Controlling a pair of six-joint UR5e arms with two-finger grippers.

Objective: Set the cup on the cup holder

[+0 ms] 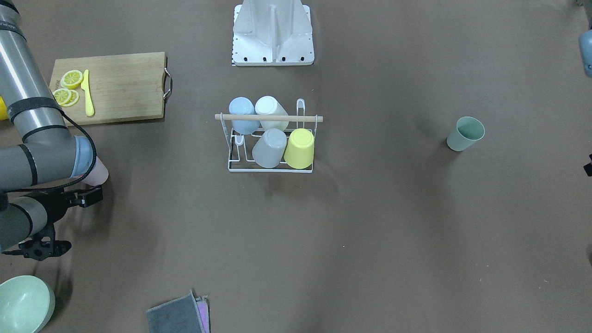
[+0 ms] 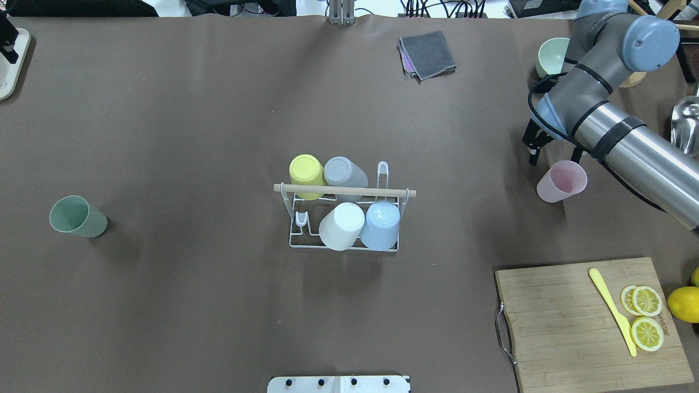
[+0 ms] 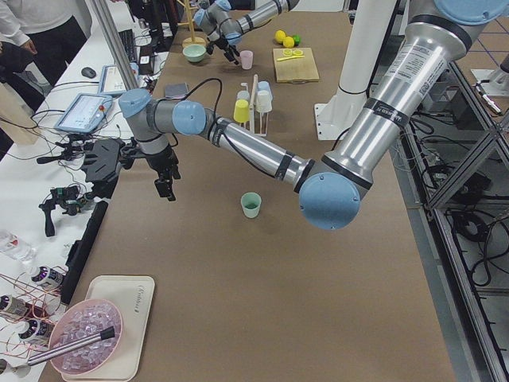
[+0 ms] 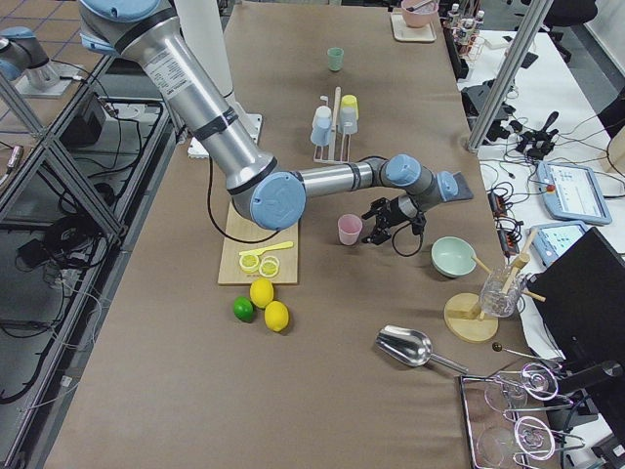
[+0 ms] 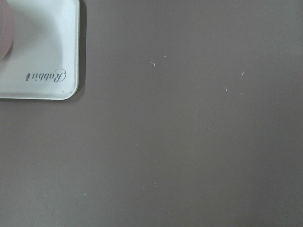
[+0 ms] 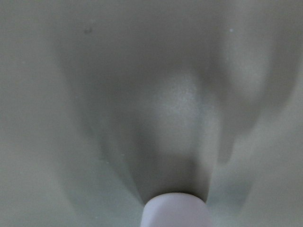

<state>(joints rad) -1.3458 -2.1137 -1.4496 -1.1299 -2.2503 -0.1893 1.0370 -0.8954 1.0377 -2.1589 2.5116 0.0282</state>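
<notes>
The right arm [image 2: 633, 136] looms closest. Its right gripper [image 2: 528, 154] hangs near the upright pink cup [image 2: 562, 181], fingers seemingly parted and empty. Mid-table, the cup holder [image 2: 344, 190] carries four inverted cups [image 2: 341, 225]. The left gripper [image 3: 167, 189] is parted.

The pink cup [image 1: 101, 172] hides mostly behind the right arm [image 1: 27, 90] (only one edge shows).
</notes>
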